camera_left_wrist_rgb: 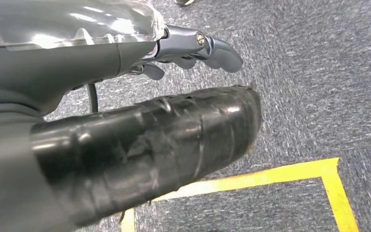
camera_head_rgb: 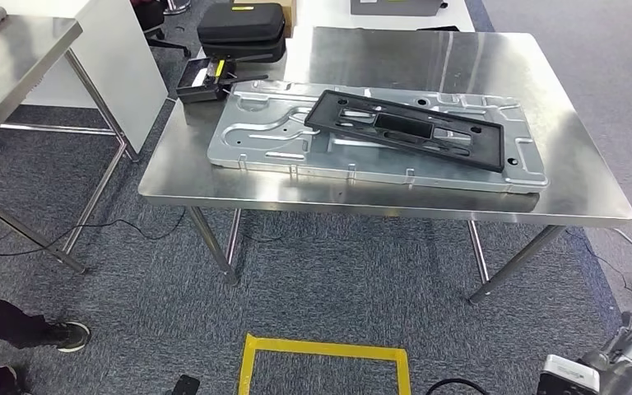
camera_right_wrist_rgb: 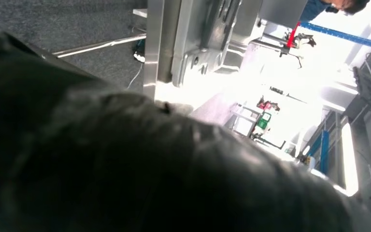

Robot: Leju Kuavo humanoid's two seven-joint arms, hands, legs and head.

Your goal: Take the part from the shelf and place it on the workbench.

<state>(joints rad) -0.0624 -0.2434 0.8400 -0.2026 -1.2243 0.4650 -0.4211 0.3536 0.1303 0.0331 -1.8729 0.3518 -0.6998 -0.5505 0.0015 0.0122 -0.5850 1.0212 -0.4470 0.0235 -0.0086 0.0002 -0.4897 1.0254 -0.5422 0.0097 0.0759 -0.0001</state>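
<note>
Steel workbench bears black part atop plate.

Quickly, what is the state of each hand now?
Left hand: fingers extended, holding nothing; open.
Right hand: too dark and close; cannot be told.

Workshop, steel workbench, pressed metal panel

metal panels: 1 | black frames: 1 (on panel) — tables: 2 | cases: 1
</note>
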